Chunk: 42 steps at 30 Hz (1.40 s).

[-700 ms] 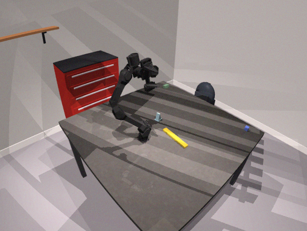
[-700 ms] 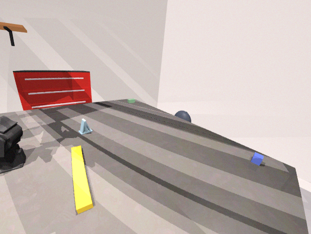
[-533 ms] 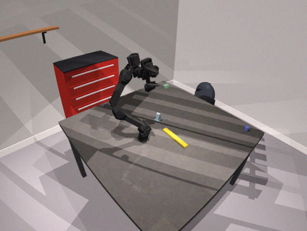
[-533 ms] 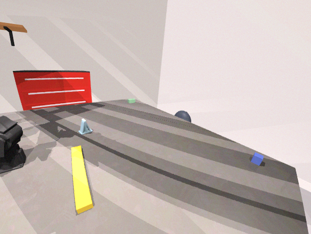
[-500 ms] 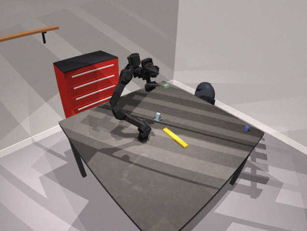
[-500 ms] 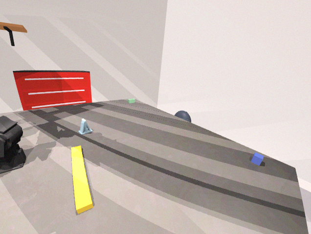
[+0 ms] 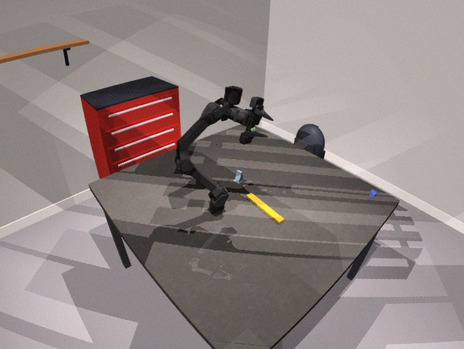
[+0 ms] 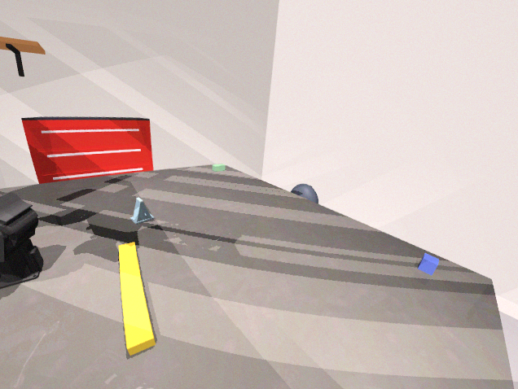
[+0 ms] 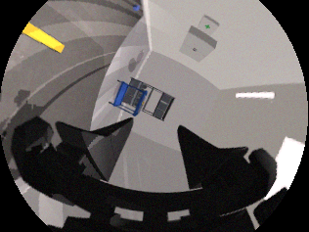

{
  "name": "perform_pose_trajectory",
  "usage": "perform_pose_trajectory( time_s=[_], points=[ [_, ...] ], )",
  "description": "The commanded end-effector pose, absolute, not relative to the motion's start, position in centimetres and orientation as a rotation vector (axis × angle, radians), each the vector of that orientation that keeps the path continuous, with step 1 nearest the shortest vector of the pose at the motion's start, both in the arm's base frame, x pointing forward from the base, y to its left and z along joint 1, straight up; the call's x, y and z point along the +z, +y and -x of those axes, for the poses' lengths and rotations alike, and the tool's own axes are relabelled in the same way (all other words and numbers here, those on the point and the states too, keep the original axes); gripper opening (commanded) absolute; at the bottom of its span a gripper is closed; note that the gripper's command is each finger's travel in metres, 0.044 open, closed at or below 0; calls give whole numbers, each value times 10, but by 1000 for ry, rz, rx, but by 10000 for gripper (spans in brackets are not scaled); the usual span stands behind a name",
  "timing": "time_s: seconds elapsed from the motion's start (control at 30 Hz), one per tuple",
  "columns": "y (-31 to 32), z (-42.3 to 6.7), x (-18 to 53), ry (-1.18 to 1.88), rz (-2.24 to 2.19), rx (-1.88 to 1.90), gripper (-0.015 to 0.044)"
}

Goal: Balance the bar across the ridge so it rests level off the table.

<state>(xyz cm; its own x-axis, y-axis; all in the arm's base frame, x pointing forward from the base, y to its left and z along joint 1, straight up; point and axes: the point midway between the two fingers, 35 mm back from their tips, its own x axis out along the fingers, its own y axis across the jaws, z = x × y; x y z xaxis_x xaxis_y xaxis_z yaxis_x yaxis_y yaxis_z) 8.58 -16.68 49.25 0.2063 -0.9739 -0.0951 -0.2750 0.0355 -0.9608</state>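
Yellow bar (image 7: 264, 208), no readable markings

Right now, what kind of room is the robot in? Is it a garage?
Probably a workshop or garage corner. A red tool chest with metal drawer handles stands beside the dark table, a wooden shelf hangs on a bracket on the plain wall, and a dark helmet-like thing sits behind the table.

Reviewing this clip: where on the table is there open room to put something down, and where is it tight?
Open: the wide stretch of table between the yellow bar and the near edge, and the span between bar and blue cube. Tight: around the arm's base, where the ridge and the bar's end sit close together.
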Motion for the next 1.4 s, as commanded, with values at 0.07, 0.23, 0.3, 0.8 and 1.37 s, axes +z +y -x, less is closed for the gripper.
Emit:
perform_pose_trajectory(
  time_s=[0.07, 0.23, 0.3, 0.8, 1.37],
  points=[
    [-179, -142, 437, 1357, 1565, -522, 315],
    [-183, -173, 390, 1400, 1608, -263, 315],
    [-184, -183, 370, 1411, 1615, -158, 315],
    [-166, -214, 218, 1393, 1485, 607, 315],
    [-118, -191, 117, 1245, 1159, 1118, 315]
  ],
)
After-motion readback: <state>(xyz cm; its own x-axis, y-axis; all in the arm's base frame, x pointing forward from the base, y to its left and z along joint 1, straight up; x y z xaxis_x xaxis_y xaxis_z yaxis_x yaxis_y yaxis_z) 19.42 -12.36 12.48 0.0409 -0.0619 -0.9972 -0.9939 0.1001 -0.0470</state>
